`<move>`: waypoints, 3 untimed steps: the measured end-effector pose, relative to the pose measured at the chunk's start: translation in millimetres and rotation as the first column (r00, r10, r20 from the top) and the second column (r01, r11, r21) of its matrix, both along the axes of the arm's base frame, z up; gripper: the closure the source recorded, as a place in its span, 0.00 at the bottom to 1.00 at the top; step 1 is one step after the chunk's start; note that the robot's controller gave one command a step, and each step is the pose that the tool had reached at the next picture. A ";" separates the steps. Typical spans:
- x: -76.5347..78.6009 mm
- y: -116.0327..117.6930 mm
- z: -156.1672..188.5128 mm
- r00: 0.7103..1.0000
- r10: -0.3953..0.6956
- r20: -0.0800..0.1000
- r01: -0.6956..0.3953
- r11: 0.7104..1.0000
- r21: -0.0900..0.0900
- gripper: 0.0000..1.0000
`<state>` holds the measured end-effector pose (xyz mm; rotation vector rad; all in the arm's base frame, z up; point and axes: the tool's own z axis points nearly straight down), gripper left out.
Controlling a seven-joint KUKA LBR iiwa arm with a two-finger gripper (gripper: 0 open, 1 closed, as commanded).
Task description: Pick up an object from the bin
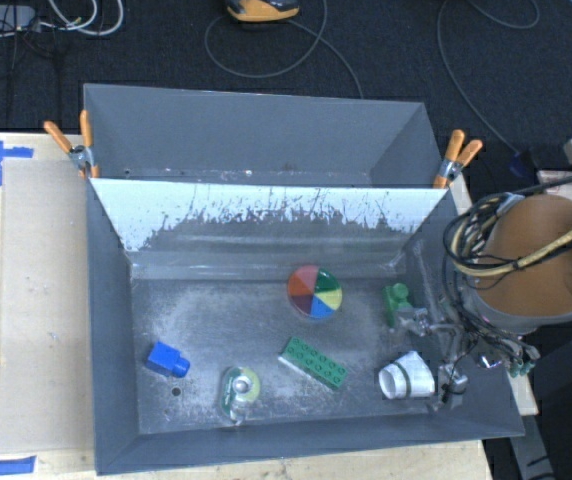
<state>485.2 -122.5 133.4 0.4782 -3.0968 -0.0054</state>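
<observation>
Grey metal makes up the sloped walls and scuffed floor of the bin (216, 313), which holds a few small things lying well apart. The arm (526, 258), with its orange cover and looped cables, comes in over the right rim. Its end effector (438, 360) sits low in the bin's near right corner.

A white cup-like cylinder (407, 378) lies on its side there, and the dark metal of the end effector is right against its right side. From this angle I cannot tell whether the end effector is released or clenched, or whether it has the cylinder in its grasp. A small green piece (397, 300) stands just beyond, near the right wall and close to the upper part of the end effector.

Further left, a flat green studded brick (313, 362) lies at a slant on the floor, and a round disc in coloured wedges (314, 293) is beyond it. A clear roundish thing with a yellow tint (237, 388) lies by the near wall, and a blue block (167, 360) sits at the left.
</observation>
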 end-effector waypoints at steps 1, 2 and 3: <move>2.4 -6.7 5.1 0.998 0.056 0.005 -0.056 0.998 -0.001 0.00; -5.4 -4.1 -40.9 0.992 0.124 0.002 -0.124 0.992 0.001 0.00; -12.4 -9.3 -63.2 0.994 0.109 0.009 -0.109 0.994 -0.001 1.00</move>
